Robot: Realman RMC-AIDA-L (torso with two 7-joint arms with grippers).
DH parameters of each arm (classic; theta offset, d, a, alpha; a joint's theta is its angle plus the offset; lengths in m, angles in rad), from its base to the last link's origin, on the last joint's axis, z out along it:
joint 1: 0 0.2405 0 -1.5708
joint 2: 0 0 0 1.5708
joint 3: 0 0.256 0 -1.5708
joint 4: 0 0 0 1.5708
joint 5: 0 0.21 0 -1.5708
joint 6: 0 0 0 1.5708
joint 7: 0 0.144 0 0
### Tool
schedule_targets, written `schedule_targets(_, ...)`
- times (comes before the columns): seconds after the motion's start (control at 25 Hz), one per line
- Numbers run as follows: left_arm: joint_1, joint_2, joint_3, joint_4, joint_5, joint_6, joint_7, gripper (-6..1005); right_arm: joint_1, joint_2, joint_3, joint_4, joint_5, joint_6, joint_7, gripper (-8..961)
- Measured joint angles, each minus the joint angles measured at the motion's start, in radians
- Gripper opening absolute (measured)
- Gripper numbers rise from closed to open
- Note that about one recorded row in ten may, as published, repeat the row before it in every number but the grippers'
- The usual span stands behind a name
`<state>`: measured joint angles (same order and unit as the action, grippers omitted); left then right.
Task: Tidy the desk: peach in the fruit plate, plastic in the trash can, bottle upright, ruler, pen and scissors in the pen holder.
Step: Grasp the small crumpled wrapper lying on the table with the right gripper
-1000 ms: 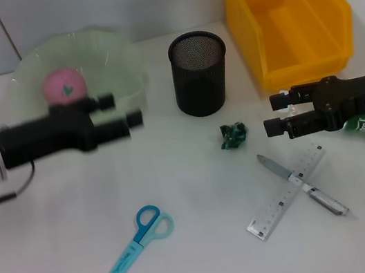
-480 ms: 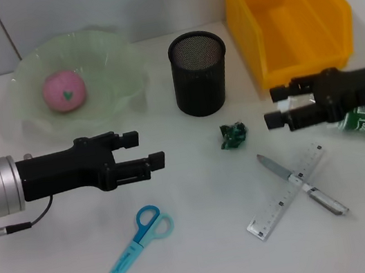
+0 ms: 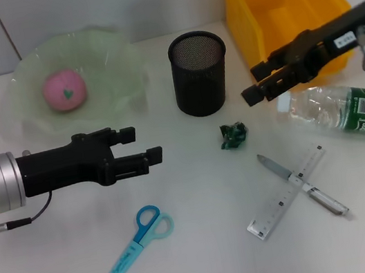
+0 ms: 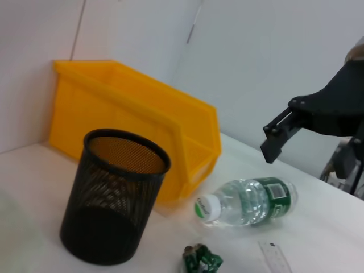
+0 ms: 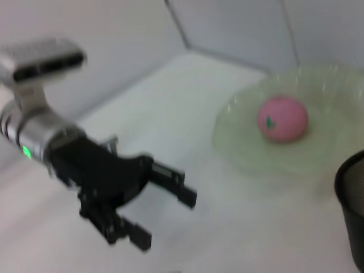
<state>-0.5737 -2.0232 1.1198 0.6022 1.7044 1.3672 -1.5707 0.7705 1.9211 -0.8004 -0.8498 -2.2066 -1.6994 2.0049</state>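
Observation:
The peach (image 3: 64, 90) (image 5: 282, 118) rests in the fruit plate (image 3: 110, 57) (image 5: 318, 156) at the back left. My left gripper (image 3: 143, 145) (image 5: 165, 213) hovers open and empty in front of the plate, above the scissors (image 3: 134, 246). The bottle (image 3: 346, 109) (image 4: 250, 202) lies on its side at the right. My right gripper (image 3: 252, 83) (image 4: 274, 136) hangs open and empty between the pen holder (image 3: 200, 74) (image 4: 114, 205) and the trash can (image 3: 288, 14) (image 4: 136, 114), clear of the bottle. The plastic (image 3: 233, 135) (image 4: 200, 260) sits in front of the pen holder. The pen (image 3: 275, 166) lies crossed over the ruler (image 3: 269, 216).
The white desk (image 3: 210, 258) runs back to a grey wall behind the plate, holder and bin. The scissors lie near the front left, the ruler and pen near the front right.
My right gripper rose off the bottle and moved back toward the trash can, leaving the bottle lying in full view. My left gripper drew away from the fruit plate toward the desk's front.

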Motion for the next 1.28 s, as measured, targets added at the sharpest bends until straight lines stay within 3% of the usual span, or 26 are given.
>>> schedule_targets(0.24,0.008,0.001,0.0,0.002,0.005,-0.015,0.002,818,0.118,0.005,-0.084,-0.004,-0.193,0.021,0.093,812)
schedule_targets(0.32,0.008,0.001,0.0,0.002,0.005,-0.015,0.002,817,0.158,0.026,-0.102,-0.004,-0.271,0.039,0.104,812)
schedule_targets(0.48,0.021,0.009,0.0,0.0,0.006,-0.019,0.026,817,0.187,0.046,-0.135,-0.004,-0.331,0.071,0.111,811)
schedule_targets(0.52,0.024,0.01,-0.002,0.002,0.006,-0.021,0.027,817,0.202,0.062,-0.175,0.004,-0.369,0.103,0.113,811)
schedule_targets(0.64,0.026,0.014,-0.004,0.003,0.006,-0.025,0.028,817,0.211,0.079,-0.212,0.015,-0.401,0.139,0.114,811)
schedule_targets(0.72,0.028,0.017,-0.004,0.003,0.007,-0.027,0.028,817,0.218,0.108,-0.263,0.027,-0.439,0.202,0.115,811)
schedule_targets(0.84,0.029,0.019,-0.005,0.002,0.008,-0.029,0.028,817,0.217,0.122,-0.283,0.036,-0.449,0.244,0.114,811)
schedule_targets(1.28,0.031,0.02,-0.006,0.002,0.008,-0.03,0.028,817,0.252,0.146,-0.317,0.175,-0.453,0.4,0.082,811)
